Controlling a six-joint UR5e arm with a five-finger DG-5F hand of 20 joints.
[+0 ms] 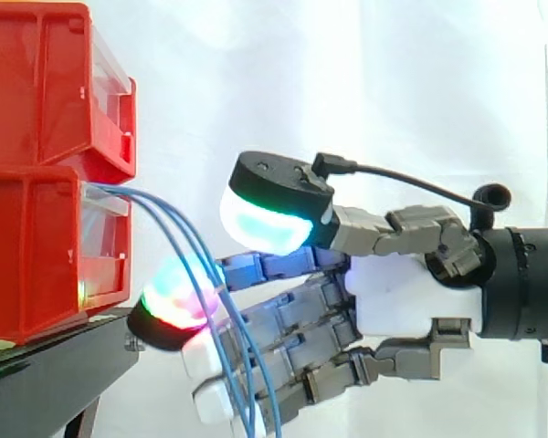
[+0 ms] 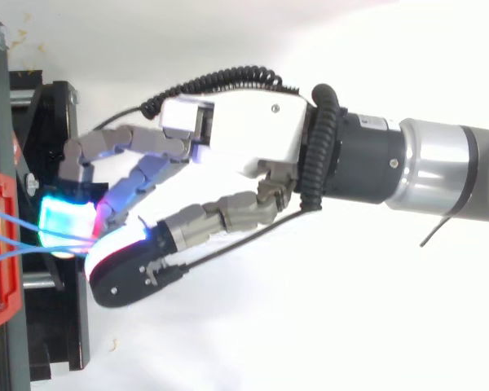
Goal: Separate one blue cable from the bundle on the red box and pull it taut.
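A bundle of thin blue cables [image 1: 169, 217] leaves the front of the lower red bin [image 1: 27, 265] and arcs down to the right. The strands hang across the fingers of my hand [image 1: 411, 297] and run on below the view's bottom edge. The hand reaches in from the right with its fingers stretched toward the bin. One glowing fingertip [image 1: 175, 301] sits just left of the strands and the thumb pad [image 1: 267, 221] hovers above them, apart from the fingers. From above, the cables [image 2: 16, 230] converge at a cyan fingertip [image 2: 63, 220]. Nothing is pinched.
A second red bin [image 1: 36, 82] is stacked on the lower one. Both stand on a black stand [image 1: 55, 360] at the left. The stand's edge [image 2: 53, 326] lies just left of the fingertips. A white curtain is behind.
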